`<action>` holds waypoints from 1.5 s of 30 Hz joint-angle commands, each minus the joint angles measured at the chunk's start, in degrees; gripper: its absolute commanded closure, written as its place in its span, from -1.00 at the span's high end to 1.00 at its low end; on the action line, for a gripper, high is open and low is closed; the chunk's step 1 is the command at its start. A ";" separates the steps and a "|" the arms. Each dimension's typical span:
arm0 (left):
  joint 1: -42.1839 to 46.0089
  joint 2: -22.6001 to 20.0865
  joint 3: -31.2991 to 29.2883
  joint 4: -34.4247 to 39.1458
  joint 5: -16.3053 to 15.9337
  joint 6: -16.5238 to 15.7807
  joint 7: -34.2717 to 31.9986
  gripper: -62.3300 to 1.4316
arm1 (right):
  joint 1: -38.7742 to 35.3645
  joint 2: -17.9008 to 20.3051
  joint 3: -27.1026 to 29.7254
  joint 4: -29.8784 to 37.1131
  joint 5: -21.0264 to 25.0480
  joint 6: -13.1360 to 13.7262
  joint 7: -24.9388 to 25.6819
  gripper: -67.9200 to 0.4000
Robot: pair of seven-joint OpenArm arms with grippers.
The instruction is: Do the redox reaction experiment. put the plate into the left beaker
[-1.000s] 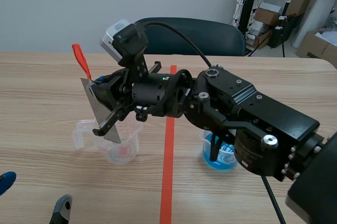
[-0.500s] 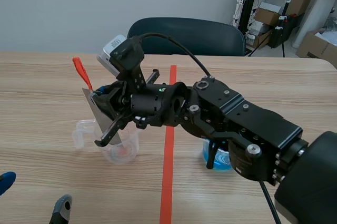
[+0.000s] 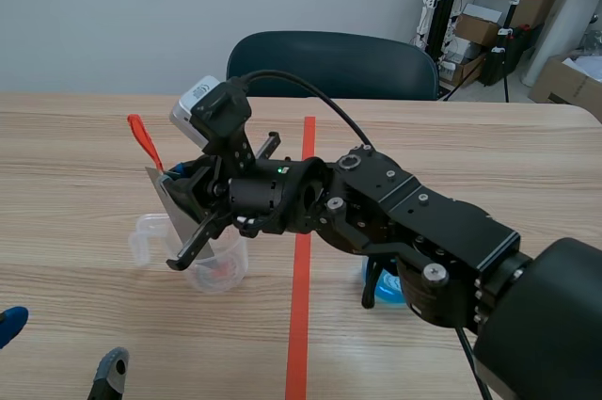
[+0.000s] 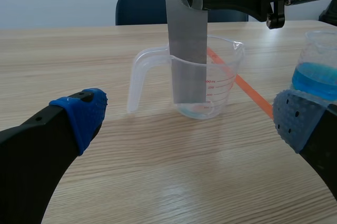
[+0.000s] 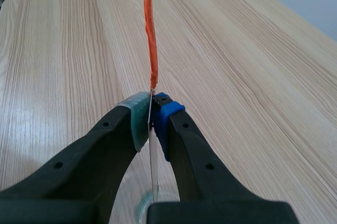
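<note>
Two grippers show, and only one holds anything. Nearest the robot, the left gripper [image 4: 187, 123] sits low over the table [image 3: 75, 151], its fingers spread wide with nothing between them. Ahead of it and to the right stands the left beaker [image 4: 218, 84], a clear jug with a handle and red scale marks. At about 2 o'clock from that gripper is a second beaker [image 4: 316, 74] holding blue liquid. The right gripper [image 5: 151, 112] reaches across the red tape line and hangs over the left beaker, its pads pinched tight on the upper part of the plate [image 4: 187, 39]. This grey plate hangs nearly upright, with its lower end inside the left beaker, seemingly short of the base. An orange strip [image 3: 143, 132] rises from the plate's top toward 11 o'clock. Beyond the table stands a dark chair [image 3: 339, 61].
</note>
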 commanded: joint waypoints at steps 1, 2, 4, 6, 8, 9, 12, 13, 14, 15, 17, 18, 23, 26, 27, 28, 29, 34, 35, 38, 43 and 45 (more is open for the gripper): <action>0.44 -0.20 -0.20 0.33 -0.39 -0.11 -0.98 1.00 | 1.44 -0.66 0.07 0.81 0.59 0.00 0.44 -0.97; 0.44 -0.20 -0.20 0.33 -0.39 -0.11 -0.98 1.00 | 1.46 -0.66 0.07 0.81 0.59 0.00 0.22 -0.97; 0.44 -0.20 -0.20 0.33 -0.39 -0.11 -0.98 1.00 | 1.53 -0.63 0.07 0.81 0.11 0.02 -0.04 -0.85; 0.44 -0.20 -0.20 0.33 -0.39 -0.11 -0.98 1.00 | 1.62 -0.63 0.07 0.81 -1.57 0.02 0.00 -0.44; 0.44 -0.20 -0.20 0.33 -0.39 -0.11 -0.98 1.00 | 1.62 -0.59 0.07 0.81 -1.75 0.02 -0.02 0.19; 0.44 -0.20 -0.20 0.33 -0.39 -0.11 -0.98 1.00 | 1.60 -0.59 0.07 0.81 -1.75 -0.02 -0.24 0.52; 0.44 -0.20 -0.20 0.33 -0.39 -0.11 -0.98 1.00 | 1.60 -0.63 0.07 0.81 -1.95 -2.34 -1.27 1.00; 0.44 -0.20 -0.20 0.33 -0.39 -0.11 -0.98 1.00 | 1.60 -0.63 0.07 0.81 -1.97 -3.67 -1.33 1.00; 0.44 -0.20 -0.20 0.33 -0.39 -0.11 -0.98 1.00 | 1.62 -0.63 0.07 0.81 -1.97 -4.85 -1.33 1.00; 0.44 -0.20 -0.20 0.33 -0.39 -0.11 -0.98 1.00 | 1.62 -0.61 0.07 0.81 -1.97 -5.68 -1.33 1.00; 0.44 -0.20 -0.20 0.33 -0.39 -0.11 -0.98 1.00 | 1.62 -0.57 0.07 0.81 -1.97 -6.03 -1.33 1.00; 0.44 -0.20 -0.20 0.33 -0.39 -0.11 -0.98 1.00 | 1.62 -0.48 0.07 0.81 -1.97 -6.01 -1.31 1.00; 0.44 -0.20 -0.20 0.33 -0.39 -0.11 -0.98 1.00 | 1.62 -0.44 0.07 0.81 -1.97 -6.01 -1.31 1.00; 0.44 -0.20 -0.20 0.33 -0.39 -0.11 -0.98 1.00 | 1.62 -0.44 0.07 0.81 -1.97 -6.01 -1.31 1.00; 0.44 -0.20 -0.20 0.33 -0.39 -0.11 -0.98 1.00 | 1.62 -0.44 0.07 0.81 -1.97 -6.01 -1.31 1.00; 0.44 -0.20 -0.20 0.33 -0.39 -0.11 -0.98 1.00 | 1.62 -0.44 0.07 0.81 -1.97 -6.01 -1.31 1.00; 0.44 -0.20 -0.20 0.33 -0.39 -0.11 -0.98 1.00 | 1.62 -0.46 0.07 0.81 -1.97 -6.01 -1.31 1.00; 0.44 -0.20 -0.20 0.33 -0.39 -0.11 -0.98 1.00 | 1.62 -0.46 0.07 0.81 -1.97 -6.01 -1.31 1.00; 0.44 -0.20 -0.20 0.33 -0.39 -0.11 -0.98 1.00 | 1.62 -0.46 0.07 0.81 -1.97 -6.01 -1.29 1.00; 0.44 -0.20 -0.20 0.33 -0.39 -0.11 -0.98 1.00 | 1.62 -0.48 0.07 0.81 -1.97 -6.01 -1.29 1.00; 0.44 -0.20 -0.20 0.33 -0.39 -0.11 -0.98 1.00 | 1.62 -0.48 0.07 0.81 -1.97 -6.01 -1.29 1.00; 0.44 -0.20 -0.20 0.33 -0.39 -0.11 -0.98 1.00 | 1.62 -0.48 0.07 0.81 -1.97 -6.01 -1.29 1.00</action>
